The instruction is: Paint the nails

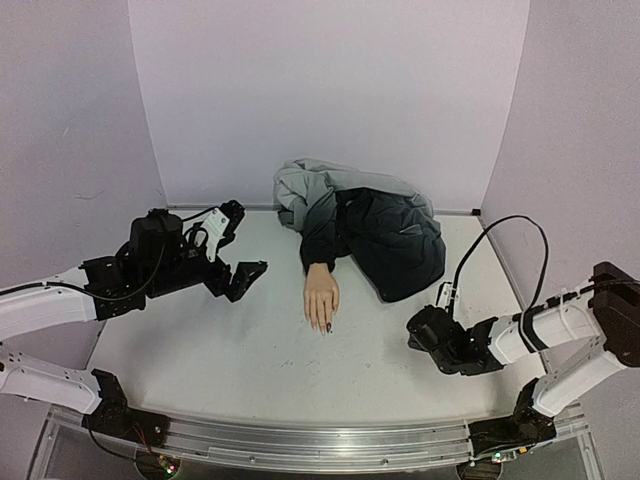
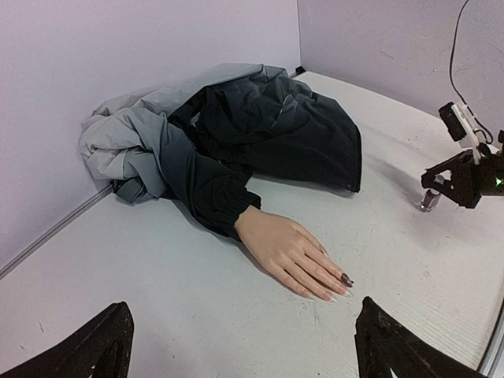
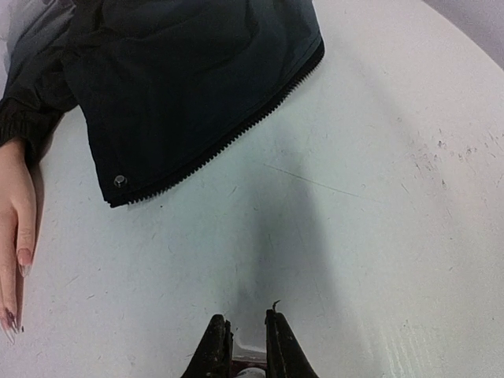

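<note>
A pale peach mannequin hand (image 1: 321, 292) lies palm down mid-table, its wrist in a dark jacket sleeve. One of the nails (image 2: 346, 279) is dark-polished; the other nails look skin-toned. It also shows in the right wrist view (image 3: 10, 319). My left gripper (image 1: 250, 238) is open and empty, left of the hand, with its fingers spread wide (image 2: 240, 315). My right gripper (image 1: 413, 326) is at the right, away from the hand. Its jaws (image 3: 246, 319) are closed narrowly on the small polish bottle (image 2: 429, 197), which stands on the table.
A crumpled grey and black jacket (image 1: 375, 225) lies behind and to the right of the hand, against the back wall. Lilac walls enclose the table on three sides. A black cable (image 1: 500, 235) loops above the right arm.
</note>
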Robot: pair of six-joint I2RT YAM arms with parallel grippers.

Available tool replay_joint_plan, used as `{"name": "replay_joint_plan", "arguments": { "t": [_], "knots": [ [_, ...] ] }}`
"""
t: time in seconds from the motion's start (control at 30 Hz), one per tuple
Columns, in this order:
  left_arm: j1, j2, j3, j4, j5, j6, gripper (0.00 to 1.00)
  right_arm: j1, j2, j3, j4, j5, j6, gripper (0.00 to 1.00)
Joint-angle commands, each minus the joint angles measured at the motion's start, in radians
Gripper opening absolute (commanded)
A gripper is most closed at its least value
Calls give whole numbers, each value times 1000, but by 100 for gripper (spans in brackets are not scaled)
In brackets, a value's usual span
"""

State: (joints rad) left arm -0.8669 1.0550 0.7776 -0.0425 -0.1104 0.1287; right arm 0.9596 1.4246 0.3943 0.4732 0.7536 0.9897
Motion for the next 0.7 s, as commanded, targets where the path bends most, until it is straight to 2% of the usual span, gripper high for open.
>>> {"name": "replay_joint_plan", "arguments": {
  "t": [0.0, 0.07, 0.2, 0.4, 0.5, 0.67],
  "knots": [
    [5, -11, 39, 52, -49, -13, 100, -5, 39, 25, -8, 27, 20, 5],
    [5, -14, 38, 52, -64, -9, 100, -5, 43, 27, -8, 22, 13, 12],
    [5, -19, 38, 52, -105, 3, 100, -8, 20, 35, -11, 8, -27, 36],
    [27, -41, 35, 52, -145, 17, 100, -32, -72, 79, -91, -14, -82, 60],
    [103, -58, 36, 50, -126, -13, 100, -46, -148, 121, -129, -54, -158, 66],
    [330, -107, 46, 49, -66, -92, 100, -119, -295, 182, -174, -124, -299, 85]
  ]
}}
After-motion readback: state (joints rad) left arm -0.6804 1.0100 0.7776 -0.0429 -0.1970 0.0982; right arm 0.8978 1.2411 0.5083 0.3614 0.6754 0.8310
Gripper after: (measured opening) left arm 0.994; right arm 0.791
